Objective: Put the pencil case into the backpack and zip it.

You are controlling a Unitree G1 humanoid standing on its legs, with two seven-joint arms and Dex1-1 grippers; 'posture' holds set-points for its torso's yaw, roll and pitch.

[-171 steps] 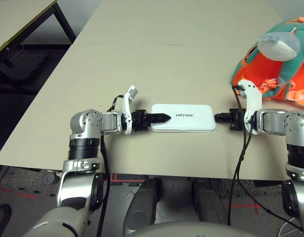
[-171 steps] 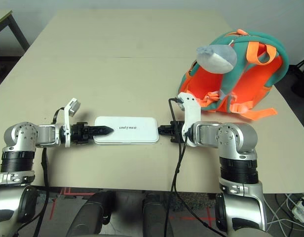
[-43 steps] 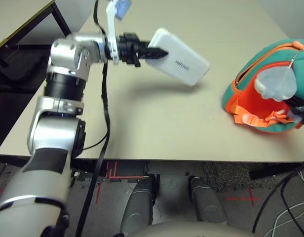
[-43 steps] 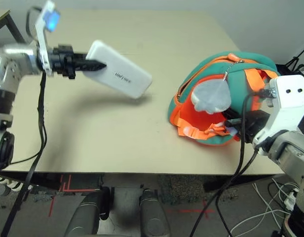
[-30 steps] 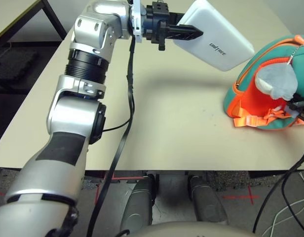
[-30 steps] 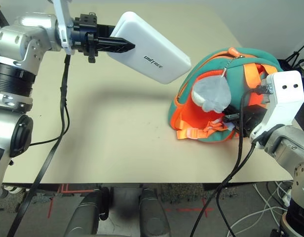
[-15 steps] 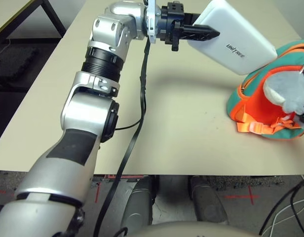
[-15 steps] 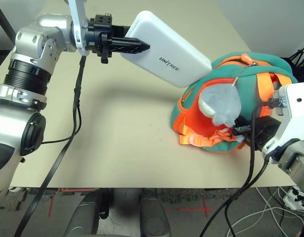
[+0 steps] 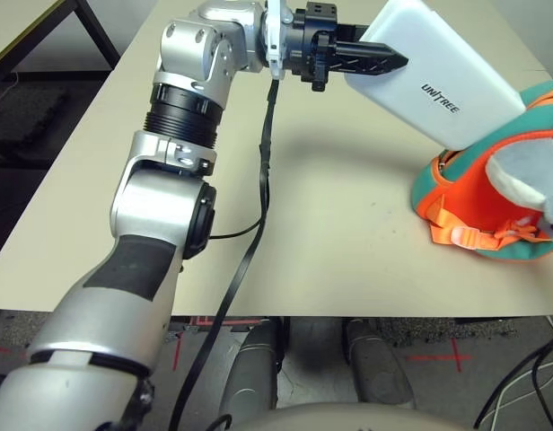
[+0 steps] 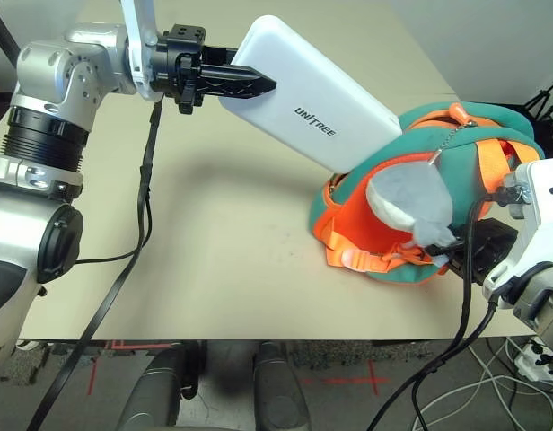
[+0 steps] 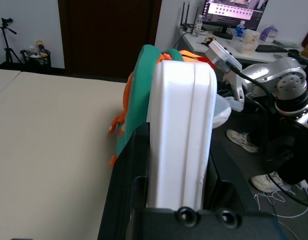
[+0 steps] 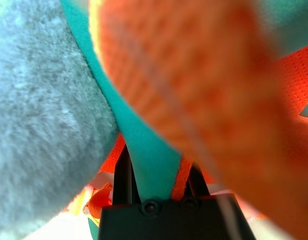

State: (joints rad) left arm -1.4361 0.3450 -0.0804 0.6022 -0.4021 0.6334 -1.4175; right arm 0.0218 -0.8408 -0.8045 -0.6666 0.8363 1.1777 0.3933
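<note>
One left hand (image 10: 245, 85) clenches the pencil case (image 10: 317, 99), slanting down toward the backpack (image 10: 492, 135).

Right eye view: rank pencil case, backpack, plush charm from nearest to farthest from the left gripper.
1. Flat white rectangular pencil case: clamped in the left gripper jaws, slanting down toward the bag.
2. Teal-green and orange soft backpack: on the table at the case's far end.
3. Grey-blue plush charm: hanging against the backpack's front, a little beyond its near edge.
</note>
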